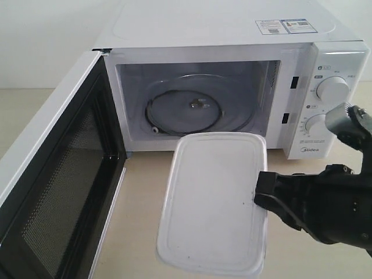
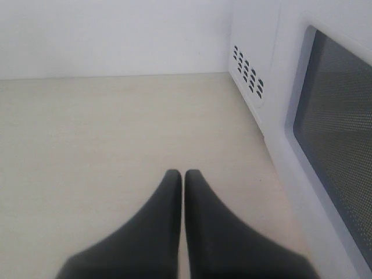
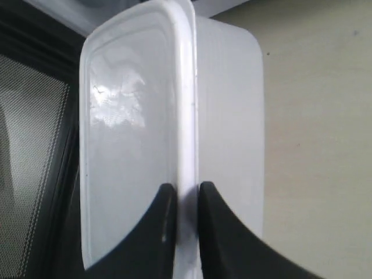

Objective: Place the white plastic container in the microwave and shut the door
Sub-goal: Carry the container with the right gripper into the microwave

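The white plastic container (image 1: 212, 200) hangs in front of the open microwave (image 1: 232, 87), its far end level with the cavity's lower lip. My right gripper (image 1: 260, 197) is shut on the rim of the container (image 3: 145, 128), one finger on the lid and one under the rim (image 3: 187, 192). The glass turntable (image 1: 195, 107) lies inside the cavity with a coiled dark cable on it. The door (image 1: 55, 186) stands swung wide open at the left, its mesh window facing inward. My left gripper (image 2: 183, 174) is shut and empty over the table, beside the door's outer face (image 2: 334, 139).
The beige table (image 1: 136, 197) runs under the container and the door. Two round dials (image 1: 332, 90) sit on the microwave's right panel, close to my right arm (image 1: 331, 203). A white wall stands behind.
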